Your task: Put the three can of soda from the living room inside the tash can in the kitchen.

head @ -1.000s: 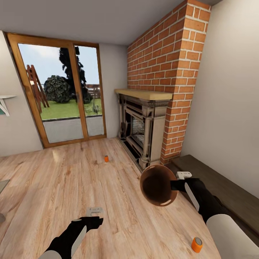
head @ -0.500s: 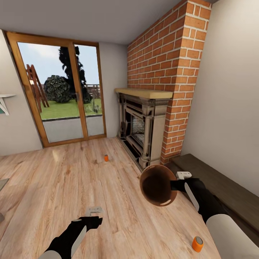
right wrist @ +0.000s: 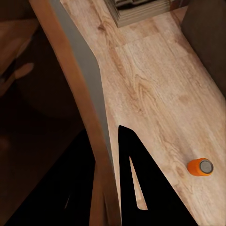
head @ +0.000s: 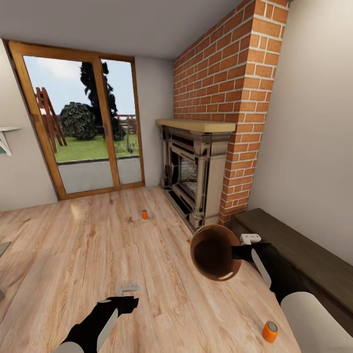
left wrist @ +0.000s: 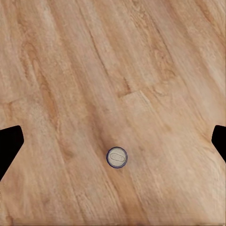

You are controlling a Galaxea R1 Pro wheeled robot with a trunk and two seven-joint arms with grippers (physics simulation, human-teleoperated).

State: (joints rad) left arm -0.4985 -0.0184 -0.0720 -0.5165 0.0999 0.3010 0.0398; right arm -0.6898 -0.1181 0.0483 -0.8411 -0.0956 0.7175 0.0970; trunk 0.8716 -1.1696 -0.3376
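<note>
The robot is in the living room, picking up cans to go in the bin. Its right hand (head: 243, 245) grips the rim of the bin (head: 214, 252) and holds it up off the floor (head: 73, 245). The left hand (head: 128, 286) is open and holds nothing. A can (left wrist: 116, 157) stands right under it on the floor, so I think the next move is to go down and grab it. One orange can (head: 268, 331) stands near the right arm, and another orange can (head: 144, 214) is far off by the fireplace (head: 193, 171).

Blk arms, white shells, black end effector (head: 128, 287)
</note>
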